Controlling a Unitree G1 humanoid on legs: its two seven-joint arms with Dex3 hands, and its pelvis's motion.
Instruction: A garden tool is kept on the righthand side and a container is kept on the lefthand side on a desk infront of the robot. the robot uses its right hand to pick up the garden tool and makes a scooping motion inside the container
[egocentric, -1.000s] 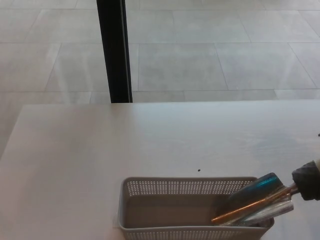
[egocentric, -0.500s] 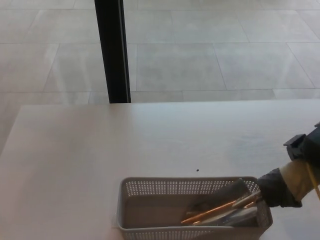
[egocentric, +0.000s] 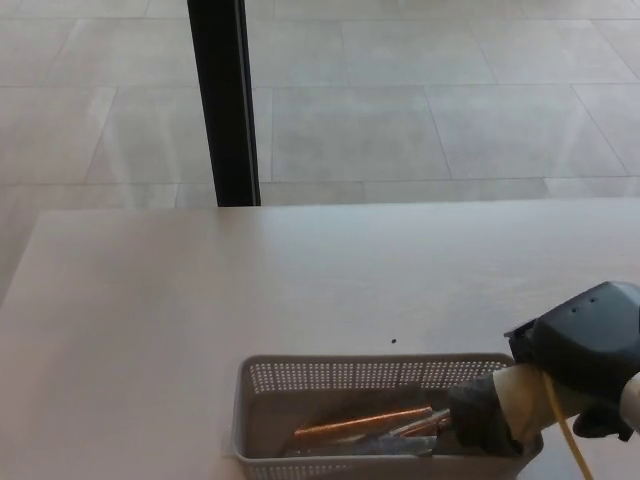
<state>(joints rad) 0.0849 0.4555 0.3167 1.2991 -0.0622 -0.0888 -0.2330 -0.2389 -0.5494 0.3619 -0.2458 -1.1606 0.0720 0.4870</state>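
Note:
A grey perforated basket (egocentric: 330, 377) stands at the near edge of the white desk (egocentric: 300, 280), a little right of centre. Inside it lies the garden tool (egocentric: 365, 425), with a copper-coloured shaft and a shiny metal blade, stretched nearly flat toward the basket's left. My right hand (egocentric: 485, 415) reaches in over the basket's right end and is shut on the tool's handle. The black and cream forearm (egocentric: 580, 365) comes in from the right. The left hand does not show.
A black vertical post (egocentric: 225, 100) rises beyond the desk's far edge at the left. Pale floor tiles (egocentric: 430, 100) lie behind. A small dark speck (egocentric: 393, 340) sits on the desk just beyond the basket.
My right hand has moved left and down into the basket's right end. The tool has swept leftward and lower inside the basket, from steeply tilted to nearly flat.

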